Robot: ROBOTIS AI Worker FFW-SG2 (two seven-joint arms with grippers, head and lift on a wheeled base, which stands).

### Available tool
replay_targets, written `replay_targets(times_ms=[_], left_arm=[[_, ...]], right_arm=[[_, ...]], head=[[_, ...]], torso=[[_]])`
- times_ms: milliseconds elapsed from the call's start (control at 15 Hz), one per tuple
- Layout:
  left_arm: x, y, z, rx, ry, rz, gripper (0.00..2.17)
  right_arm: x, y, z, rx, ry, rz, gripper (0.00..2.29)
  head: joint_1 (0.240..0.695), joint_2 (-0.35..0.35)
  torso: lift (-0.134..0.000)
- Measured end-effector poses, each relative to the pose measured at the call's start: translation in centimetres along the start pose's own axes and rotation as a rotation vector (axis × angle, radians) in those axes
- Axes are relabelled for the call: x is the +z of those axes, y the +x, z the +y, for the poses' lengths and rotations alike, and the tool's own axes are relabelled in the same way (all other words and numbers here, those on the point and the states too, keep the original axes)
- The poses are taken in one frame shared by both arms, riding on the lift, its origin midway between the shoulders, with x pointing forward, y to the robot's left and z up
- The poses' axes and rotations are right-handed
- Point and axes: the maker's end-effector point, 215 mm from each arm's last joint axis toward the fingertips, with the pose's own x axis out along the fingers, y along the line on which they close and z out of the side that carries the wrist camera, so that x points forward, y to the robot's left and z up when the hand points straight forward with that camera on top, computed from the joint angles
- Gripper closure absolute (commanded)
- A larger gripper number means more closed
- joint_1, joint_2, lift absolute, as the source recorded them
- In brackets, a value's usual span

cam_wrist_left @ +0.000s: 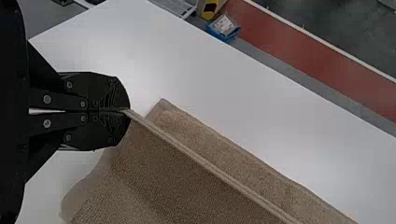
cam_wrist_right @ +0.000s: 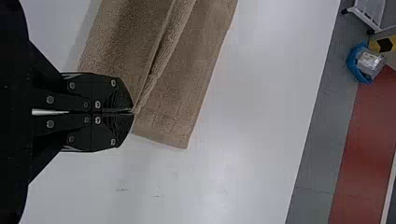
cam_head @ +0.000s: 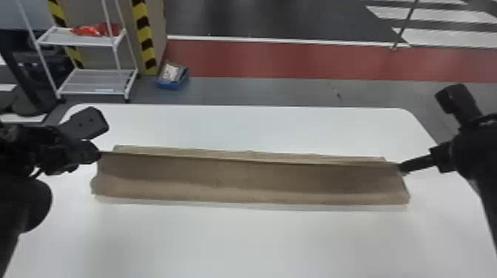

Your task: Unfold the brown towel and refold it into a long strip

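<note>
So the brown towel (cam_head: 236, 181) is lying across the white surface (cam_head: 236, 240) as a long strip, running left to right between the two arms. The left gripper (cam_head: 99, 155) has its jaws pinched on one end of a raised long edge, and the right gripper (cam_head: 401, 168) has its jaws closed on the other end of that same edge. That edge looks pretty taut between them, with cloth sloping down to the surface on the robot's side and another layer lying flat just beyond it. Past the far side of the surface there's a white shelf rack (cam_head: 100, 79) off to the left, with a blue bin (cam_head: 172, 85) on the floor beside it.
</note>
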Motion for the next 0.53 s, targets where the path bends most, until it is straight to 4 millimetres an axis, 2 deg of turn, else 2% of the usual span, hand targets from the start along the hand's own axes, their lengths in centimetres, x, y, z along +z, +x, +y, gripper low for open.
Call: replay_targets(times_ms=[267, 533], left_arm=[[-0.2, 1.2, 0.7, -0.017, -0.004, 0.032, 2.10], [-0.8, 2.2, 0.8, -0.031, -0.004, 0.058, 2.10]], right_arm=[[1.6, 1.1, -0.5, -0.010, -0.043, 0.048, 2.01], [1.9, 1.9, -0.8, -0.022, -0.082, 0.086, 2.01]], head=[[0.695, -0.065], [0.695, -0.058]], torso=[[-0.123], [-0.123]])
